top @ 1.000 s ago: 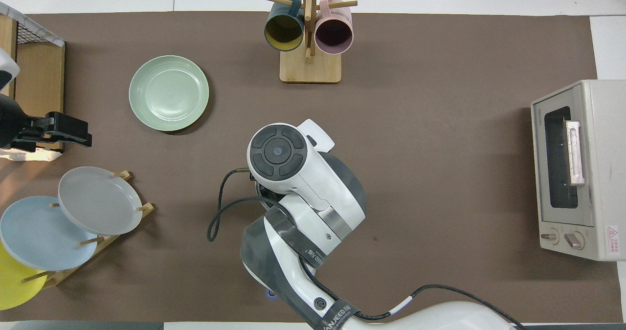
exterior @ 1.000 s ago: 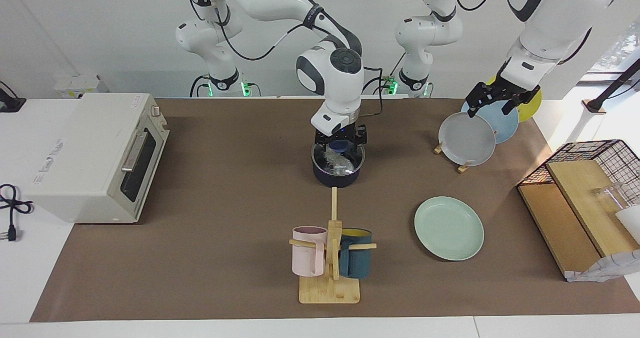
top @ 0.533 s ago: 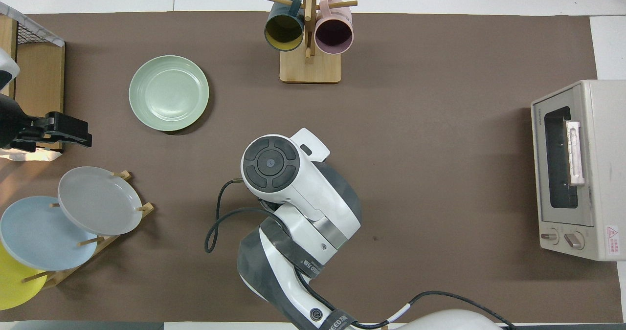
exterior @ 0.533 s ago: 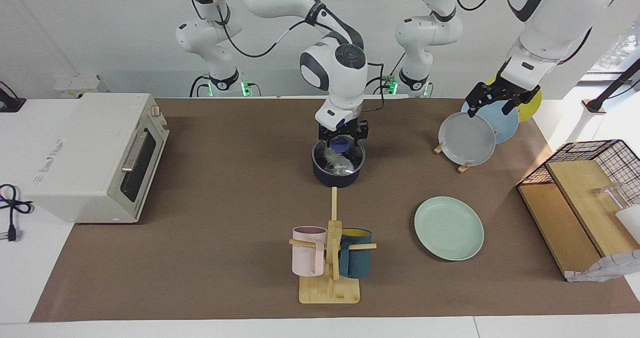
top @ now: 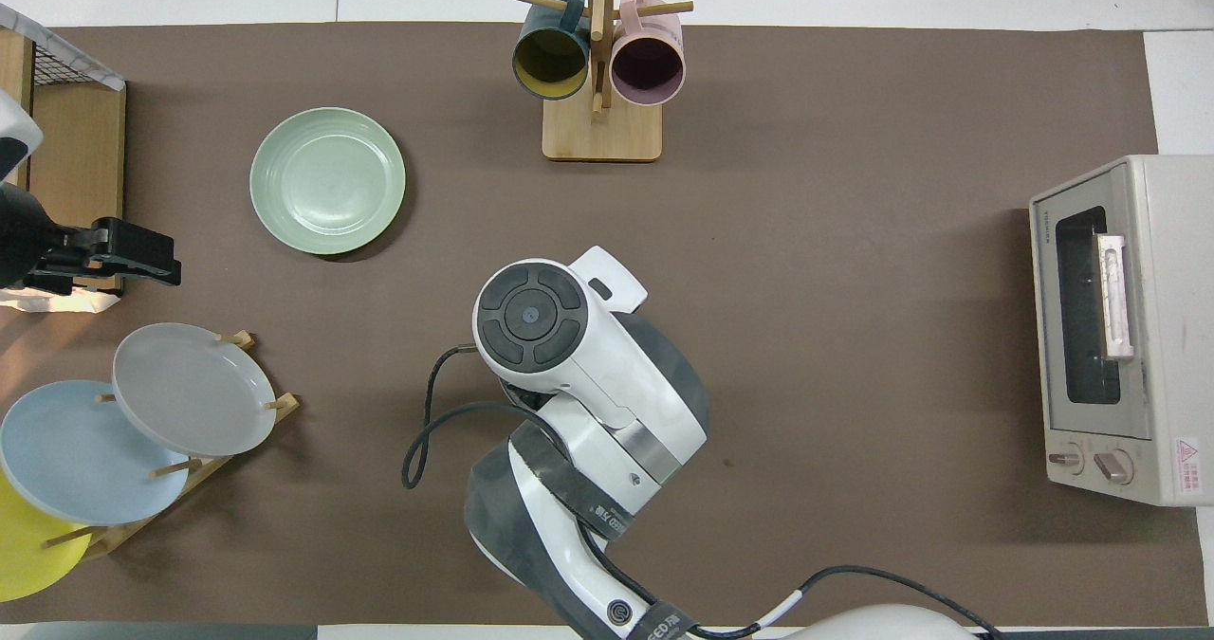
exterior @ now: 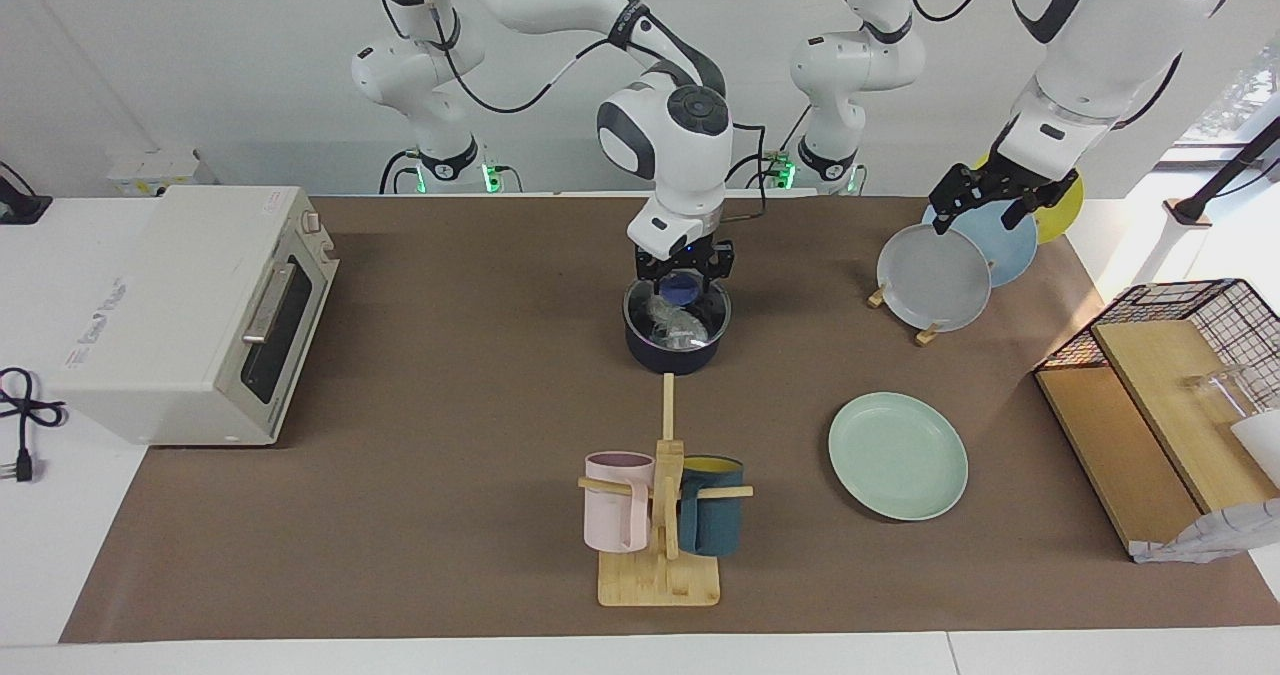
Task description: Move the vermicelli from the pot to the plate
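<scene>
The dark blue pot (exterior: 672,350) stands mid-table, nearer to the robots than the mug stand. A glass lid with a blue knob (exterior: 682,286) covers it. The whitish vermicelli (exterior: 673,323) shows through the lid. My right gripper (exterior: 682,277) points down right at the knob. In the overhead view the right arm (top: 569,374) hides the pot, lid and vermicelli. The mint-green plate (exterior: 898,455) lies empty toward the left arm's end; it also shows in the overhead view (top: 327,181). My left gripper (exterior: 985,203) waits open, raised above the plate rack, and shows in the overhead view (top: 133,253).
A rack with a grey plate (exterior: 933,278), a light blue plate and a yellow plate stands at the left arm's end. A wooden mug stand (exterior: 660,515) holds a pink and a teal mug. A toaster oven (exterior: 190,310) stands at the right arm's end. A wire basket on wooden boards (exterior: 1170,375) stands beside the mint-green plate.
My right gripper has closed on the lid's knob since one second ago, and the arm's elbow has shifted. The lid still sits over the pot. The left arm has not moved.
</scene>
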### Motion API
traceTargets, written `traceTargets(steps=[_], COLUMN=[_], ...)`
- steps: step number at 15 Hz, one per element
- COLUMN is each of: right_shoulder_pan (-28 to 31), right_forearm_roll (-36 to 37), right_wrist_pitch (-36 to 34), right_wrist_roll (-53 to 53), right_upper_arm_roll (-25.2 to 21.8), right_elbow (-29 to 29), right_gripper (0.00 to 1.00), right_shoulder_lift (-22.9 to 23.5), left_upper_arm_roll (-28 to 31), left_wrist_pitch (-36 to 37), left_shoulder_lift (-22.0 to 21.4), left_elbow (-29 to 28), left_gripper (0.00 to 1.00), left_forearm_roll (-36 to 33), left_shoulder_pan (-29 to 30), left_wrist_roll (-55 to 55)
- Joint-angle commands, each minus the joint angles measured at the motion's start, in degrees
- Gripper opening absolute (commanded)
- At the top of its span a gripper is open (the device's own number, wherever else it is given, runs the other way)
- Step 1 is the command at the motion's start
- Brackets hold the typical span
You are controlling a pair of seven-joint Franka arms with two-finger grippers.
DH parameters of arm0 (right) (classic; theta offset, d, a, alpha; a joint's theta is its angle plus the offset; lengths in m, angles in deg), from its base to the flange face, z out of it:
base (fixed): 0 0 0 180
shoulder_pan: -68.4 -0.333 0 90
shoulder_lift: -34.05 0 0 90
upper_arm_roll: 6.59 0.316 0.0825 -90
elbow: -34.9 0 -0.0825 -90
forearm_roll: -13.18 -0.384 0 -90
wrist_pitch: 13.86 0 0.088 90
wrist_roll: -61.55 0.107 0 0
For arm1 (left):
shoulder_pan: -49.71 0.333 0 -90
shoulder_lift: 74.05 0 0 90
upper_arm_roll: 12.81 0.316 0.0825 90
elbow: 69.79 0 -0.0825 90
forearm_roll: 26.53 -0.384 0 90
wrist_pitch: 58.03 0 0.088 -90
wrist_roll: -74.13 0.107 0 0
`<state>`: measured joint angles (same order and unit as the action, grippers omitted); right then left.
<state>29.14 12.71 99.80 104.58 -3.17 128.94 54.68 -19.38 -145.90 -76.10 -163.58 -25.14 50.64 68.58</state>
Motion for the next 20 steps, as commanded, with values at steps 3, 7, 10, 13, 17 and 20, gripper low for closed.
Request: traceTargets(steps=[3, 7, 10, 13, 17, 20], right_shoulder_pan=[0.41, 1.81, 6.20, 11.29, 19.38, 26.06], right_forearm_roll=[0.30, 0.30, 0.30, 0.30, 0.30, 0.30], right_wrist_pitch=[-0.10, -6.95, -8.63, -9.16, -9.60, -8.64], right_wrist_roll=[-1.46, -3.74, -8.38, -14.98, -24.99, -33.95], right_upper_arm_roll=[0.26, -0.61, -0.44, -0.44, -0.53, -0.44], right_elbow=[0.28, -5.78, -6.06, -5.97, -4.48, -3.25], right_gripper=[0.51, 0.51, 0.51, 0.51, 0.51, 0.51], right_shoulder_lift=[-1.03, -1.38, -2.61, -3.40, -3.58, -3.58], left_upper_arm_roll=[-0.02, -0.11, -0.11, -0.46, -0.46, -0.55], left_wrist_pitch=[0.68, 0.68, 0.51, 0.07, -5.28, -12.21], left_shoulder_lift=[-0.67, -0.75, -0.76, -0.84, -1.38, -0.23], left_elbow=[-0.07, -0.25, -0.25, -0.60, -4.81, -9.11], left_gripper=[1.00, 1.00, 1.00, 1.00, 1.00, 1.00], left_forearm_roll=[-0.78, -0.78, -0.78, -0.60, -0.07, 2.03], left_shoulder_pan=[0.30, 0.04, -0.49, -1.45, -12.49, -20.24], left_wrist_roll=[0.27, 0.27, 0.19, 0.01, -13.37, -25.45])
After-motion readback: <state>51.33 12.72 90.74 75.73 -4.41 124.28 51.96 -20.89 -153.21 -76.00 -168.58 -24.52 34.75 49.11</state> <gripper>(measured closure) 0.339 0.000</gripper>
